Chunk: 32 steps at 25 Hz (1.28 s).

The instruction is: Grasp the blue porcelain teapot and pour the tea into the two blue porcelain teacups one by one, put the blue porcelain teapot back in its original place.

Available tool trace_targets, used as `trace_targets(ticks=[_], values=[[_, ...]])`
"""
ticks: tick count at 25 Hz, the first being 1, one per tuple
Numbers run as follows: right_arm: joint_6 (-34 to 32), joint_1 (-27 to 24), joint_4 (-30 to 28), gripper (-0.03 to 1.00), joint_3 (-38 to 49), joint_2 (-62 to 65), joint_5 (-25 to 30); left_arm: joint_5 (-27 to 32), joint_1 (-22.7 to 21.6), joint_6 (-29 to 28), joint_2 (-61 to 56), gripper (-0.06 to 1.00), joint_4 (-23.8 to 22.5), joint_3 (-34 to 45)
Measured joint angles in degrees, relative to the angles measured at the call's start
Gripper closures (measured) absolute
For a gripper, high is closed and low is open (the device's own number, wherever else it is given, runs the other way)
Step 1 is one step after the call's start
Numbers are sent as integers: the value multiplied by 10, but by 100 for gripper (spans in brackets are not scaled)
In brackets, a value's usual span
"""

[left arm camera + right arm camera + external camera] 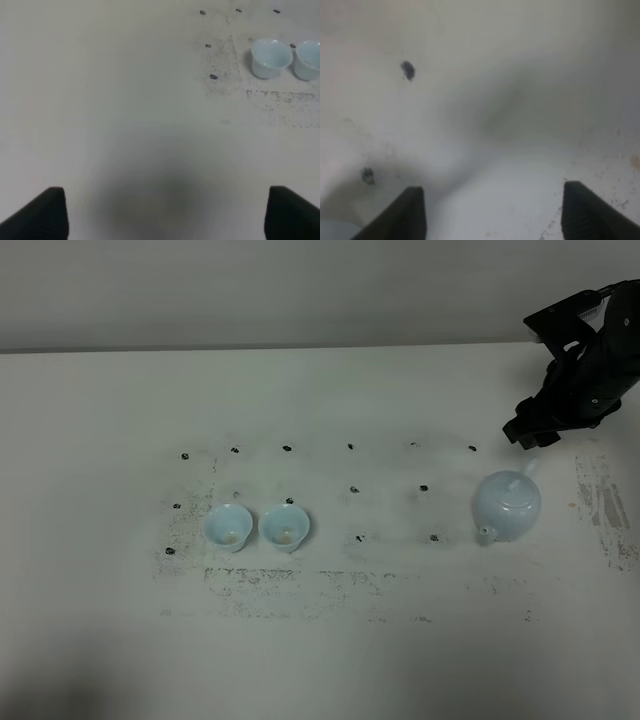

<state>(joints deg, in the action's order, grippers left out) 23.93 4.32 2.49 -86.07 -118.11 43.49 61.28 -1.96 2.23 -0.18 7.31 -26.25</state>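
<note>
The blue porcelain teapot (pixel 507 505) stands upright on the right of the white table, lid on, handle pointing back and spout pointing forward. The two blue porcelain teacups (pixel 228 527) (pixel 285 527) stand side by side left of centre. They also show in the left wrist view (pixel 270 57) (pixel 307 60). My right gripper (pixel 525 435) hovers just behind the teapot's handle, open and empty (pixel 495 215). A pale blue sliver at the edge of the right wrist view (pixel 335 231) may be the teapot. My left gripper (pixel 165 215) is open and empty over bare table, and does not show in the exterior view.
Small black marks (pixel 352 489) dot the table in rows between cups and teapot. Scuffed grey patches lie in front of the cups (pixel 300 585) and at the far right (pixel 600 500). The table's back edge meets a wall (pixel 300 345).
</note>
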Motion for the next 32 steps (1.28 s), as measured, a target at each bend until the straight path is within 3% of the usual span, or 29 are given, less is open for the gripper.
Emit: trace_targets(ticks=[8,19,27,32], values=[[-2,-1,-6,41,0,-18,8,0,0,0,0,19,0,0],[-37,-20,-10,41,0,-18,84,0,0,0,0,19,0,0],[-55,-21,48,41,0,-18,114,0,0,0,0,19,0,0],[-56,-21,53,41,0,-18,133,0,0,0,0,19,0,0]])
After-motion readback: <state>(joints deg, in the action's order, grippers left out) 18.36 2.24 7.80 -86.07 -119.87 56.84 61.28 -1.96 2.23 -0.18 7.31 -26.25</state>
